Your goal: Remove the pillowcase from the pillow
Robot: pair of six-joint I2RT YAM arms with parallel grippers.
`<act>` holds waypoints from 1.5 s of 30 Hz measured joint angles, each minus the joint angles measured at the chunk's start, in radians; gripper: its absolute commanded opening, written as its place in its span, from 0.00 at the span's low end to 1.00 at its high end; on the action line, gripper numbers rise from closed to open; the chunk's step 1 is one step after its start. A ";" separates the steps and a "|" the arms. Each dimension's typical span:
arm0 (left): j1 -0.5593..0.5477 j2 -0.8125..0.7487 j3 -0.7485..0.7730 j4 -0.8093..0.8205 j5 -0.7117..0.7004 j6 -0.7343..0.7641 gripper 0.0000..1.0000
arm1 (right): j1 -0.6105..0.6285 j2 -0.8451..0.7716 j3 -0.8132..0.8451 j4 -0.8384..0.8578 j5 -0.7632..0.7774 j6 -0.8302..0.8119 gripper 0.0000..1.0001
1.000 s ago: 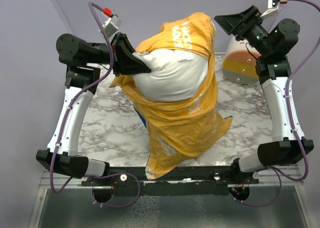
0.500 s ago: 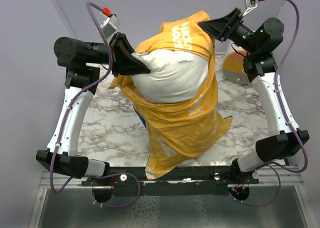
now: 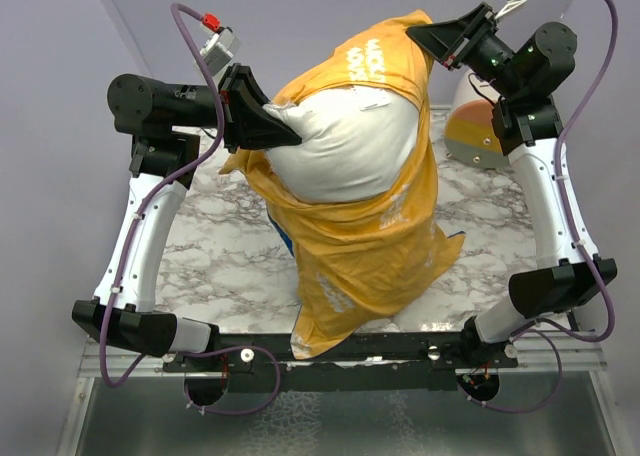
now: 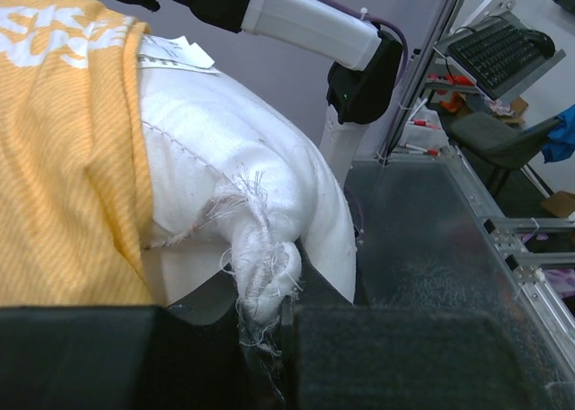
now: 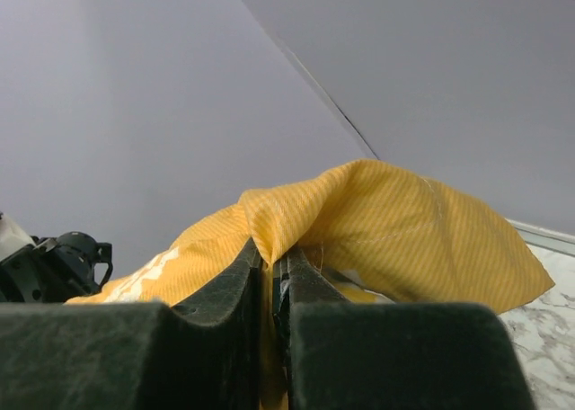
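Well, you have the marble desk under everything. The pillowcase is the biggest thing on it. Its yellow-orange side is up and it hangs from high at the far side down to the near edge, approx. in the middle betw. both arms. Of its blue side you see only a sliver at the left edge.

The pillow is about half out. Its white upper part bulges from the opening toward the left. The lower part is hidden inside the fabric, so you cannot see how much is left in.

The left gripper has its jaws closed tight on a frayed white corner of the pillow. I judge this is the anchor, so the pillow does not follow the case. The right gripper has its jaws closed on a fold of the yellow fabric at the top far corner, w/ almost no gap. Probably this hold is for pulling the case off, opposite to the left hold. How deep the fold sits you cannot tell, because the pads cover it.

A cream-and-orange cylinder stands at the far right, partly behind the right arm. A small white tag lies on the pillow just beside the fabric edge. Its text is too small to read.
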 measured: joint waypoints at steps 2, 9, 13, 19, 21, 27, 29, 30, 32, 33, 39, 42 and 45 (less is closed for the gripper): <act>0.000 0.000 -0.001 0.003 -0.001 -0.003 0.00 | 0.000 0.007 0.001 -0.002 0.015 -0.008 0.01; 0.000 -0.018 -0.050 0.060 -0.018 -0.047 0.00 | -0.015 0.049 0.070 -0.055 0.069 -0.013 0.01; 0.004 -0.038 -0.083 0.068 -0.051 -0.052 0.00 | -0.055 0.088 0.103 -0.060 0.071 0.017 0.01; 0.011 -0.103 -0.112 0.070 -0.039 -0.066 0.00 | -0.132 0.162 0.148 -0.105 0.184 -0.014 0.01; 0.011 -0.122 -0.112 0.071 -0.039 -0.066 0.00 | -0.135 0.179 0.148 -0.138 0.201 -0.039 0.01; 0.011 -0.139 -0.112 0.070 -0.038 -0.064 0.00 | -0.123 0.142 0.036 -0.152 0.233 -0.105 0.01; 0.013 -0.140 -0.106 0.074 -0.030 -0.060 0.00 | -0.120 0.085 -0.101 -0.127 0.258 -0.134 0.01; 0.014 -0.140 -0.100 0.076 -0.027 -0.057 0.00 | -0.117 0.066 -0.150 -0.126 0.272 -0.148 0.01; 0.029 -0.140 -0.070 0.071 -0.016 -0.033 0.00 | -0.090 0.016 -0.285 -0.110 0.321 -0.196 0.01; 0.039 -0.139 -0.051 0.064 -0.012 -0.011 0.00 | -0.073 0.000 -0.339 -0.112 0.340 -0.216 0.01; 0.075 -0.101 0.121 -0.126 -0.027 0.245 0.00 | 0.002 -0.071 -0.574 -0.132 0.425 -0.287 0.15; 0.076 -0.063 0.170 -0.199 -0.081 0.350 0.00 | -0.006 -0.099 -0.599 -0.179 0.512 -0.326 0.34; 0.076 -0.058 0.177 -0.264 -0.166 0.493 0.00 | -0.039 -0.127 -0.569 -0.231 0.575 -0.370 0.58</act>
